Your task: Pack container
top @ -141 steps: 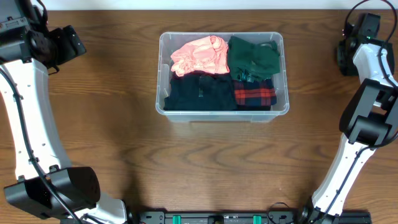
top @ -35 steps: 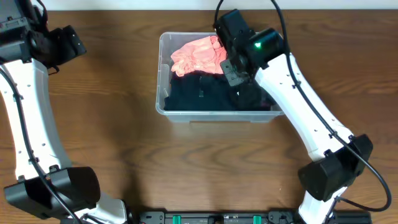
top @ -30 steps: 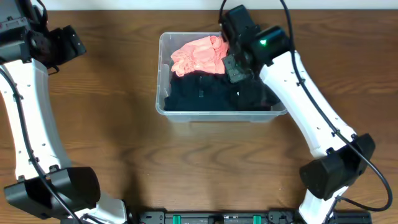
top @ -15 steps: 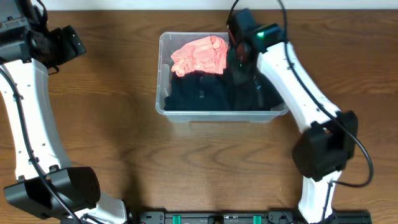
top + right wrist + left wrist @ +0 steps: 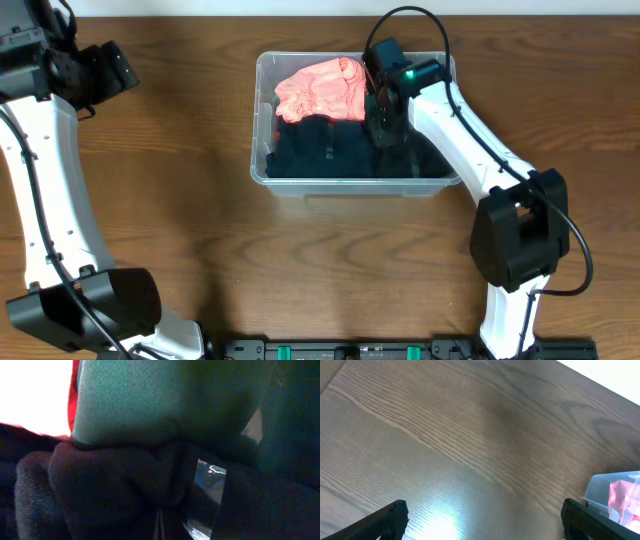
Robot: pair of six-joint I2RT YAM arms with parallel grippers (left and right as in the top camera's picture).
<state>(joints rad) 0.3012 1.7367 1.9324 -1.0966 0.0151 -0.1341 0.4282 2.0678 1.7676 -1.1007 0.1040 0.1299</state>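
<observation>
At the upper centre of the overhead view, the container, a clear rectangular bin, sits on the wooden bench with clothing already inside, so packing looks well advanced. A crumpled pink garment fills the bin's upper left corner, and a dark navy garment lies just below it along the near wall. The right arm reaches in from the lower right and covers the bin's right half, with the right end effector pushed down among the clothes there. Its wrist camera is pressed close against a green garment above a dark fold, too close to tell whether the end effector, which is closed, grips any cloth. Which garment the dark fold belongs to is also unclear. No loose clothing lies on the bench in the overhead view, so what seems left is settling the right side and drawing the arm out. At the far left, the left arm stands well apart from the bin. The left end effector is spread wide over bare wood, its fingertips at opposite lower corners of its wrist view, with nothing between them. Counted: one container, two arms, two end effectors and at least three garments (pink, navy, green). Any others under the right arm are hidden.
</observation>
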